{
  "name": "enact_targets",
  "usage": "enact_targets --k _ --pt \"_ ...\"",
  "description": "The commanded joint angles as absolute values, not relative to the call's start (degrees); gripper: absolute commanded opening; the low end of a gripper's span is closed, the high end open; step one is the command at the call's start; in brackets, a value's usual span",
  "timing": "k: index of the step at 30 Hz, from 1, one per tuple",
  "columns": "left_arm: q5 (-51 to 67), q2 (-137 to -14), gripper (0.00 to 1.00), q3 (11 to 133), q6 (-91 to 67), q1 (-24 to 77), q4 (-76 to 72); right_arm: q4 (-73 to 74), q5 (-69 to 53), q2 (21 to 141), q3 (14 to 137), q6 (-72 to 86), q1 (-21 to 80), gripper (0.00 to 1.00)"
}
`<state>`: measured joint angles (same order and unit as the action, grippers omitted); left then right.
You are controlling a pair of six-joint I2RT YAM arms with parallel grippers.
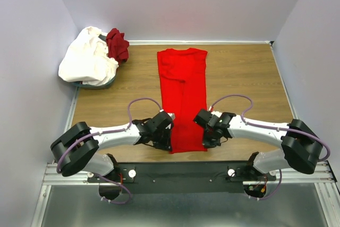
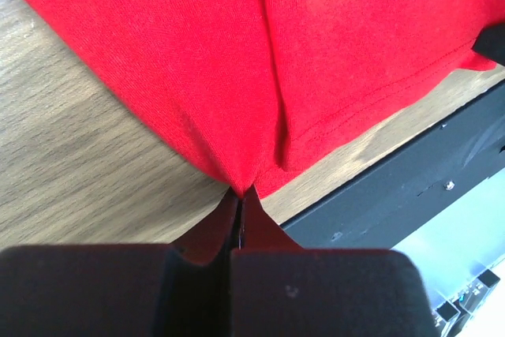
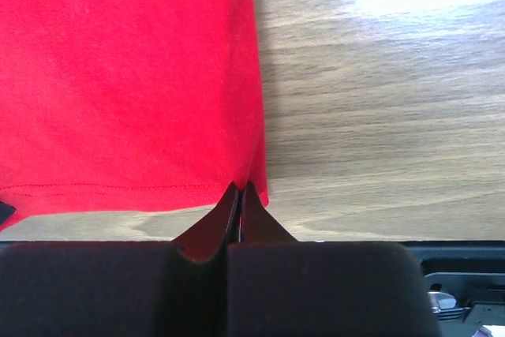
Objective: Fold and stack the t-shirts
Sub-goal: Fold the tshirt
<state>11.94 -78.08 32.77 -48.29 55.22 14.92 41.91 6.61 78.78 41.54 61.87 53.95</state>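
Top external view: shows bright red t-shirt (image 1: 182,94) flat on the surface (image 1: 249,78), midway between side edges, narrowed to a long strip. Runs long axis from near edge straight toward far edge, collar at far end, hem at near edge just ahead of arm bases. Has left claw (image 1: 170,147) down at hem's left corner and right claw (image 1: 204,143) down at hem's right corner, one per side, neither arm nearer than the other. Left wrist view: confirms left claw (image 2: 241,193) pressed together, pinching a small peak of red cloth at that corner; shows stitched hem and a lengthwise fold line beyond, black rail (image 2: 410,179) just past near edge. Right wrist view: confirms right claw (image 3: 239,187) pressed together too, pinching corner where side edge meets stitched hem; bare wood off to the right. Leaves whole rest of shirt lying away from both claws, toward far edge. Points to next move, as a judgement: lifting hem and carrying it along that long axis toward collar, halving the strip. Calls for both claws travelling level and parallel, else skewed fold or dropped corner. Also shows white t-shirt (image 1: 87,62) and maroon t-shirt (image 1: 117,43) heaped at far-left corner over a dark container (image 1: 98,84), well apart from both claws, unfolded. Looks early in task: no stack yet.
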Motion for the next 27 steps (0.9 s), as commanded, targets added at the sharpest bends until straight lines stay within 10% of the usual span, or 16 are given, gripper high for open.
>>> enact_targets --k 1,13,27 --pt "9.1 -79.1 0.00 30.0 -47.6 56.0 19.6 44.1 8.3 76.5 39.9 64.9 54.5 0.01" --pt "6.6 -75.6 0.00 29.1 -48.6 56.0 22.8 50.4 9.8 64.7 34.3 73.1 54.4 0.06" --pt "6.6 -73.7 0.00 29.4 -49.0 56.1 22.9 54.3 15.3 63.8 41.9 70.1 54.4 0.48"
